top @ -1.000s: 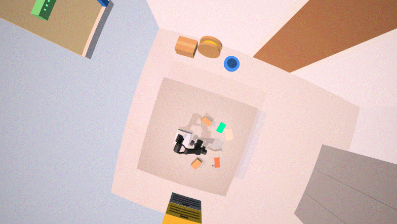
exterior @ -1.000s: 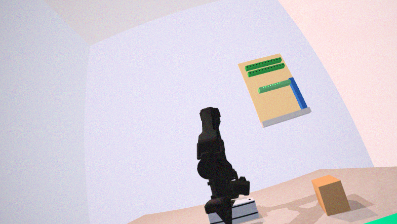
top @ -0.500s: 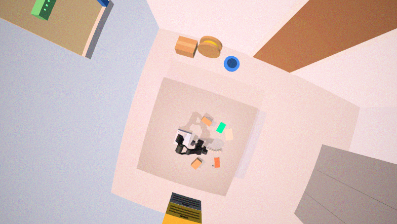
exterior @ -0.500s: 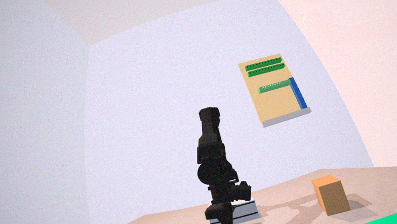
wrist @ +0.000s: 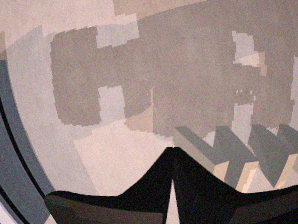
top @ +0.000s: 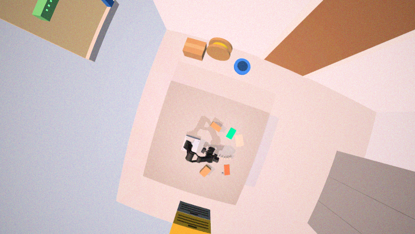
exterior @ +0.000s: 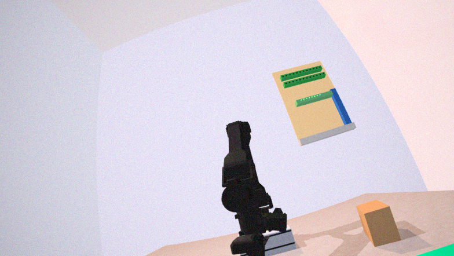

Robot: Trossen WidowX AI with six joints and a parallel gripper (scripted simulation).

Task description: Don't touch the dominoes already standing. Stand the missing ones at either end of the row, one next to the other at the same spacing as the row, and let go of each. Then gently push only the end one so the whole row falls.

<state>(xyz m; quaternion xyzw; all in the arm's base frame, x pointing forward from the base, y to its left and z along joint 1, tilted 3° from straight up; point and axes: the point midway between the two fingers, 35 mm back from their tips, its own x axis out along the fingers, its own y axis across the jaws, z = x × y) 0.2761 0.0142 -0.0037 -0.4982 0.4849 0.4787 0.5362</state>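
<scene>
A row of thin pale dominoes (top: pixel 226 157) stands beside my gripper in the top view, too small there to count. In the wrist view several of them run off the right edge; the nearest end domino (wrist: pixel 199 148) and its neighbour (wrist: pixel 235 147) appear upright and spaced apart. My gripper (top: pixel 217 159) (wrist: pixel 172 152) is shut and empty, low at the row's near end. Its fingertips overlap the end domino's near edge in the wrist view; whether they touch is unclear. The fingers hide the lower parts of the dominoes. The row is out of view in the exterior view.
Orange blocks (top: pixel 205 170) (exterior: pixel 383 226) lie on both sides of the arm. A green rectangle (top: pixel 231 133), a beige rectangle (top: pixel 239 140) and a red-orange rectangle (top: pixel 226 169) lie around the row. The arm's white base (top: pixel 196 143) is behind the gripper.
</scene>
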